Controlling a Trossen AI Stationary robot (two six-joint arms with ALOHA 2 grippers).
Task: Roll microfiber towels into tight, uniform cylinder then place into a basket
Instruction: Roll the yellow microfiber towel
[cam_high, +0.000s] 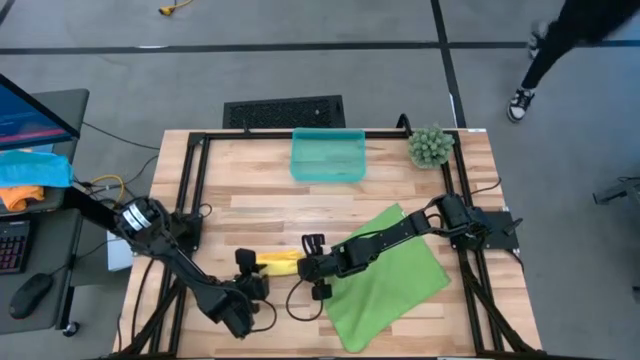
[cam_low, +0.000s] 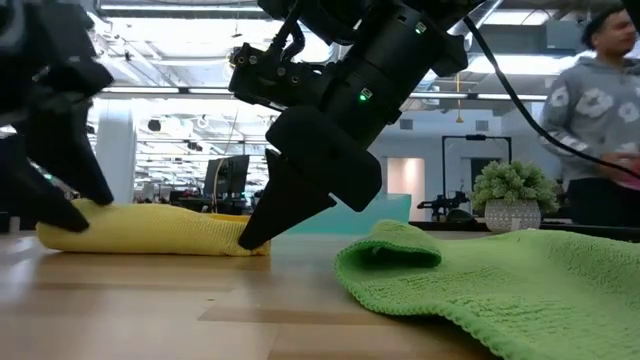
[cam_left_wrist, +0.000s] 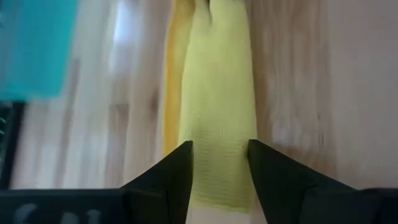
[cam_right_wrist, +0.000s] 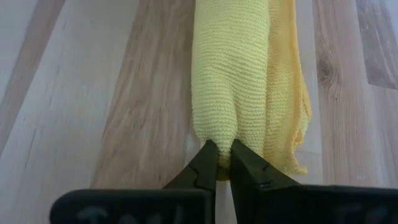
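Note:
The yellow towel (cam_high: 280, 262) lies rolled into a long cylinder on the wooden table (cam_high: 250, 190), with a looser layer (cam_right_wrist: 286, 81) along one side. My left gripper (cam_high: 252, 272) is partly open around its left end and my right gripper (cam_high: 305, 265) is at its right end. The lime green towel (cam_high: 385, 275) lies spread flat to the right under the right arm, its near corner folded over (cam_low: 395, 245). The teal basket (cam_high: 327, 155) stands at the far middle of the table. My left gripper has the roll's left end (cam_left_wrist: 221, 180) between its two fingers (cam_left_wrist: 180, 168), one on each long side. It comes slanting down along the roll. The roll lies on the table. My right gripper pinches a bit of cloth at the roll's right end (cam_right_wrist: 217, 134) between its nearly shut fingertips (cam_right_wrist: 205, 158). It comes slanting down from the right, in line with the roll, with the tips at the table (cam_low: 250, 238).
A small potted plant (cam_high: 430, 145) stands at the table's far right corner. A black vented panel (cam_high: 283, 110) lies beyond the far edge. A blue cloth with an orange piece (cam_high: 30, 172) is on the desk at left. A person (cam_low: 590, 100) stands behind the table on the right.

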